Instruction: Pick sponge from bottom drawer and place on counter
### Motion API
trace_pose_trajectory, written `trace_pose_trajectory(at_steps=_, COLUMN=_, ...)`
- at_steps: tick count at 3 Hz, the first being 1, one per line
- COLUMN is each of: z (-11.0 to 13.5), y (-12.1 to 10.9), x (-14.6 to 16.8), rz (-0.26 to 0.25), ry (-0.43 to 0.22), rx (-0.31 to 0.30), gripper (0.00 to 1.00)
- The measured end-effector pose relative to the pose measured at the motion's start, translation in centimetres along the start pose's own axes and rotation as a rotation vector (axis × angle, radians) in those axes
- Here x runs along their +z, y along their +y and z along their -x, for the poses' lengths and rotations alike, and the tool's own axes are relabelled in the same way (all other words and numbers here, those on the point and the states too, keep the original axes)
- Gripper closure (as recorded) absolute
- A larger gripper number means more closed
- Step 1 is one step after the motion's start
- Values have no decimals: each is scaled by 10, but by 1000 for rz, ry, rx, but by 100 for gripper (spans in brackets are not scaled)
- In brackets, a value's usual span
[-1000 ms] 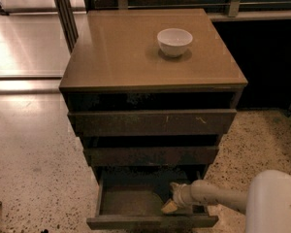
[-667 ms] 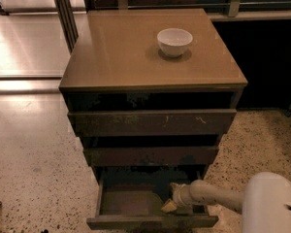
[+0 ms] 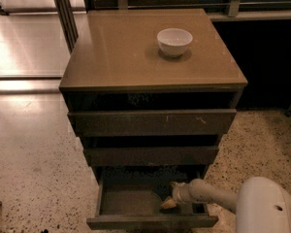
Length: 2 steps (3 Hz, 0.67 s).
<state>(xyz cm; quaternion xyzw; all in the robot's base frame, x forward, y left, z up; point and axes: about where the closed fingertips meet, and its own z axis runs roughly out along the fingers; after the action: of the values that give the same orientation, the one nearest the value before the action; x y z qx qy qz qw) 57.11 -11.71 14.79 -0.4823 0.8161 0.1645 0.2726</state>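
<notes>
Structurally, the cabinet presented three drawers under one counter (image 3: 116, 57), whose four edges were unobstructed. One white bowl (image 3: 174, 41) stood right of centre, toward the far edge. The left half and the near strip of the slab were bare. The top drawer (image 3: 153, 123) and the middle drawer (image 3: 150, 156) projected slightly, each stepped behind the one above. The bottom drawer (image 3: 128, 202) was pulled out toward the near side, with its brown floor exposed on the left. Speckled floor (image 3: 34, 174) lay open to the left of the cabinet, and a narrower strip lay to the right.

One white arm (image 3: 211, 194) entered from the near right and crossed above the drawer's right wall. One gripper (image 3: 169, 203) sat low inside the right part of the bottom drawer, just behind its front panel. Its tip was at or near the drawer floor. The gripper was partly open, but what it contacted could not be determined.

The sponge was the pale yellow piece at the gripper's fingertips. Dark interior showed around the gripper.
</notes>
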Motion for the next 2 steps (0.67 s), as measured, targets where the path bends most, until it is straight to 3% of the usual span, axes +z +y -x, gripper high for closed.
trace_pose_trajectory(at_steps=2, z=-20, y=-15, x=30, rz=4, ry=33, rx=49, gripper=27)
